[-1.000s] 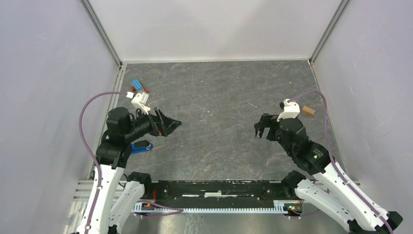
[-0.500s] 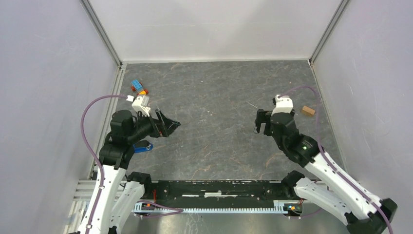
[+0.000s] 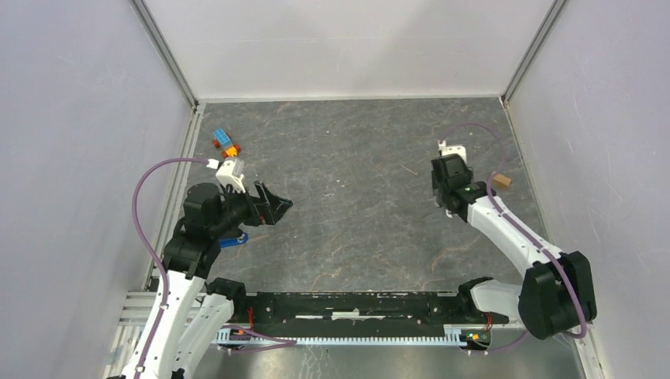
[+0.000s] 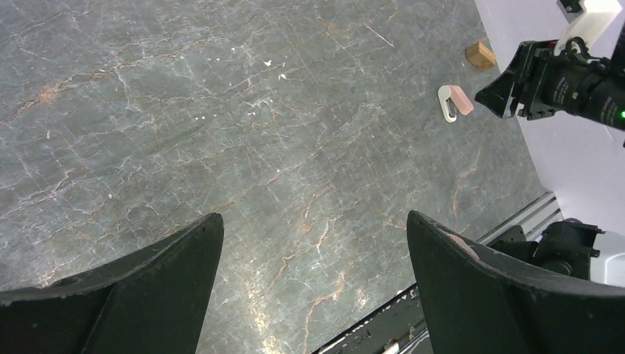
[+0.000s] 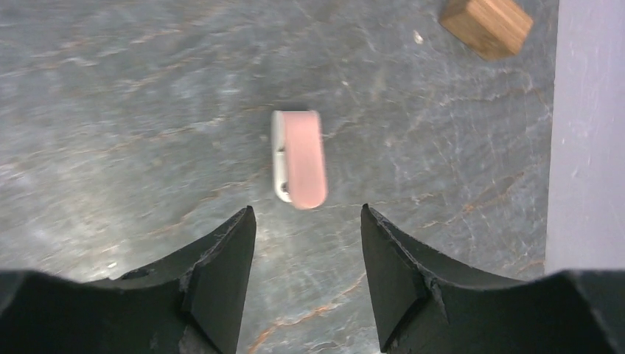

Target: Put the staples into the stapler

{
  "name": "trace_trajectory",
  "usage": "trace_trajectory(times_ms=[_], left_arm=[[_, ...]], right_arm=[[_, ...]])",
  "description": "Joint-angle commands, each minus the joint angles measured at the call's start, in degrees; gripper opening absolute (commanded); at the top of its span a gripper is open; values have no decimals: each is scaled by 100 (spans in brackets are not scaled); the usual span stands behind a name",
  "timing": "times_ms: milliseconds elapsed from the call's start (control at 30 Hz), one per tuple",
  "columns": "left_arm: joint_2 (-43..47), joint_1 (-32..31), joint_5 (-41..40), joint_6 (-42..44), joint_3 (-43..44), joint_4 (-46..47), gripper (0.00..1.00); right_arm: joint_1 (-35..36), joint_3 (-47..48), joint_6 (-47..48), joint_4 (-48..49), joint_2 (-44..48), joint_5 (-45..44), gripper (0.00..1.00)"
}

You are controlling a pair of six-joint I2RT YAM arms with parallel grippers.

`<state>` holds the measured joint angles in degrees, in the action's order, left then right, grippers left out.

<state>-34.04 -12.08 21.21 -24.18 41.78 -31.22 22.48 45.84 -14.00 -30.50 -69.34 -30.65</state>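
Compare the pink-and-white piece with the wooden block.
The pink-and-white piece is elongated with a rounded end; the wooden block is boxy and sharp-edged. The piece is pink and white; the block is plain brown. The piece lies just ahead of the right gripper; the block sits farther off, by the wall. Both rest on the table, untouched.

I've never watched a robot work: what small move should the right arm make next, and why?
Probably ease the right gripper forward so it straddles the pink-and-white piece: that piece lies just ahead of the open, empty jaws, roughly in line with their gap.
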Motion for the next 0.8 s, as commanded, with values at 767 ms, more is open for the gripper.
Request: trace_trajectory(times_ms=[767], left_arm=[[25,-54,9,160,-37,233,100]], right_arm=[[-1556,-240,726,826,-1033,1564,51]])
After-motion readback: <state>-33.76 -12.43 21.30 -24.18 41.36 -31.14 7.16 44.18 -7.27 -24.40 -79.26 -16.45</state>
